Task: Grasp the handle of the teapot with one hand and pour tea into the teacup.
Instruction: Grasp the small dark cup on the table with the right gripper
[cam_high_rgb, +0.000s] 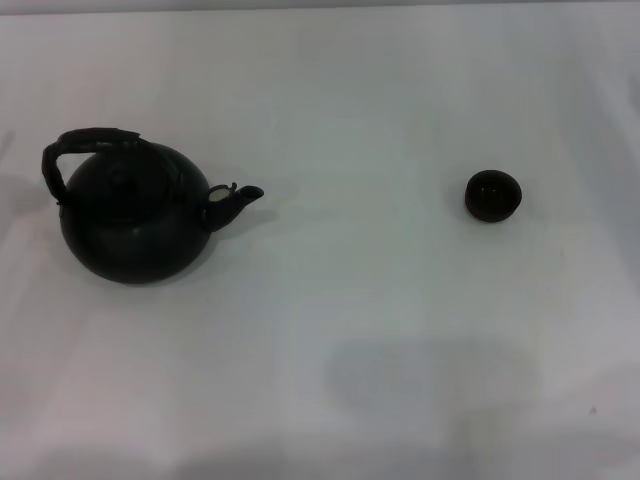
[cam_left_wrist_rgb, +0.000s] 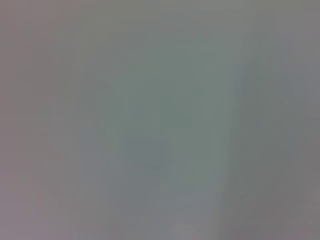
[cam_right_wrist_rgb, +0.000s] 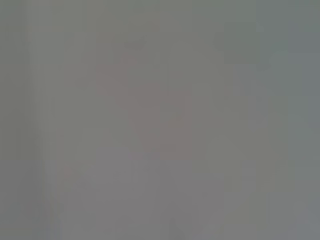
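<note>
A large round matte black teapot stands upright at the left of the white table, its short spout pointing right. Its thick black handle arches over the top, leaning to the left side. The tiny dark teacup sits far to the right, well apart from the teapot. Neither gripper shows in the head view. Both wrist views show only a plain grey blur.
The white table stretches wide between the teapot and the cup and toward the near edge. A faint shadow lies on it near the front middle.
</note>
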